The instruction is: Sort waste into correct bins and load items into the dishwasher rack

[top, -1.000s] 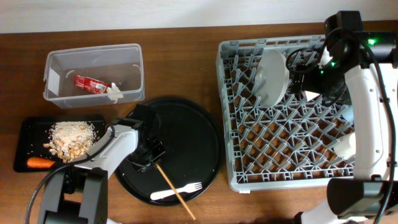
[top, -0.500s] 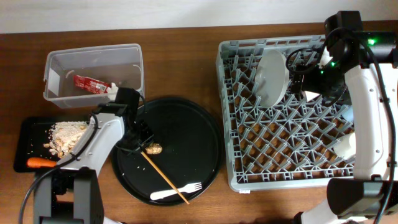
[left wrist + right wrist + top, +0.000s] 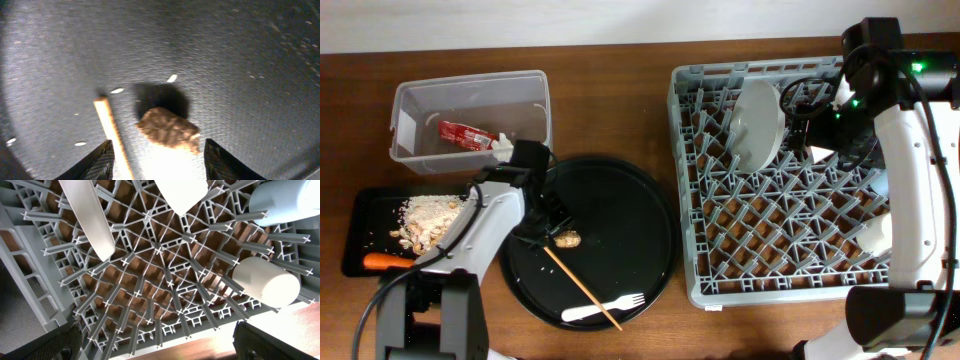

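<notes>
Scrap (image 3: 167, 129) lies between the spread fingers of the left claw (image 3: 159, 147), stick (image 3: 111, 132) just beside one finger; right claw (image 3: 160, 342) spread wide above rack (image 3: 150, 285).

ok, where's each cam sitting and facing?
Overhead: above the table, facing straight down; both arms show, left gripper over the large round black tray.
Left wrist: faces down at that tray; own fingers at bottom edge, brownish scrap beside a thin wooden stick.
Right wrist: faces down into the grey lattice plastic rack; own fingers at bottom corners.
Shared: overhead and left wrist both show scrap and stick.
</notes>
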`<state>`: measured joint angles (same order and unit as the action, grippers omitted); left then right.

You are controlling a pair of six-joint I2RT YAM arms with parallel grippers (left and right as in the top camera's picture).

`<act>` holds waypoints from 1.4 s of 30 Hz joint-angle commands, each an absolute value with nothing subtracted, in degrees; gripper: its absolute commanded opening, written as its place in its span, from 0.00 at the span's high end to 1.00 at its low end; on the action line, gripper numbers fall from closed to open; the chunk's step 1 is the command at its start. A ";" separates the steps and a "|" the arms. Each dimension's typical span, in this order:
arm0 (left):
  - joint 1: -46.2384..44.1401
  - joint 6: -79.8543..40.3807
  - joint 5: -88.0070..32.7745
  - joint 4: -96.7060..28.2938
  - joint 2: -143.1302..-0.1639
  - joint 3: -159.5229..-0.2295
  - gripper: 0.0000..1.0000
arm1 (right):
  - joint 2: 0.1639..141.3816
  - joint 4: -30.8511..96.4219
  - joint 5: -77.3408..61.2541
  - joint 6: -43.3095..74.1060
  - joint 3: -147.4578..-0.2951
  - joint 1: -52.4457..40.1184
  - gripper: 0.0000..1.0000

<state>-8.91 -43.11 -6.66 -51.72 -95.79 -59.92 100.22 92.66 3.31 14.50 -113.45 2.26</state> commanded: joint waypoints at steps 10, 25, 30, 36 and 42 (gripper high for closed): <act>-12.12 -43.48 -6.20 -49.50 -102.63 -60.71 0.62 | 98.76 92.77 3.22 14.13 -113.91 2.33 0.01; 3.44 -35.92 3.75 -67.66 -102.52 -83.37 0.99 | 98.76 92.79 3.25 14.11 -113.91 2.33 0.01; 15.81 -35.92 5.89 -67.46 -103.09 -83.64 0.98 | 98.76 92.82 3.25 14.13 -113.91 2.33 0.01; 30.09 -35.97 7.79 -59.75 -106.21 -83.61 0.95 | 98.76 93.03 3.22 14.13 -113.91 2.33 0.01; 35.16 -35.92 7.94 -56.38 -110.26 -83.61 0.86 | 98.76 93.47 3.22 14.13 -113.91 2.33 0.01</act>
